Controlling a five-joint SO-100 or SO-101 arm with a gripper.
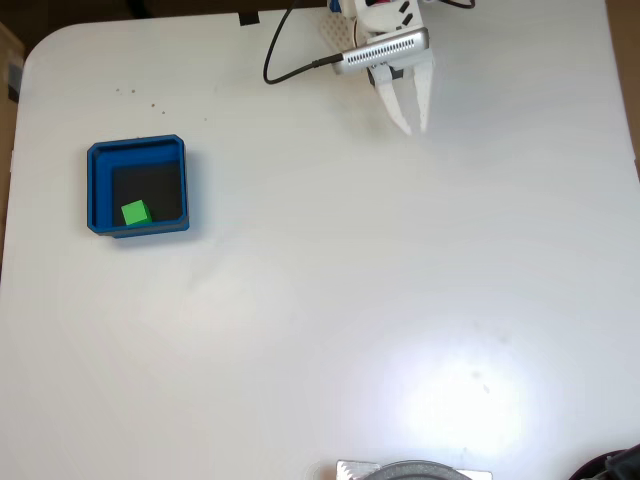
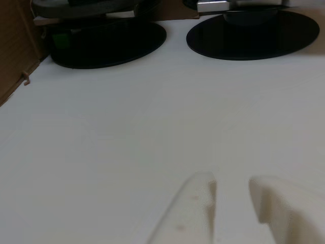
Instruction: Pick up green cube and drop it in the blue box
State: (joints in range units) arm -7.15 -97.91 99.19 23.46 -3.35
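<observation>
In the fixed view, the green cube (image 1: 136,212) is seen resting on the dark floor of the blue box (image 1: 96,190), near the box's lower left corner as that view shows it. The box is set toward the left side of the white table (image 1: 350,300). The gripper (image 1: 409,127) is held near the table's top edge, well apart from the box, with nothing grasped; its two white fingers (image 2: 195,208) are parted by a narrow gap (seen blurred, low in the other view). A black cable (image 1: 290,72) is looped just beside the arm. Two dark round bases (image 2: 254,33) are stood at the table's far edge in the other view.
</observation>
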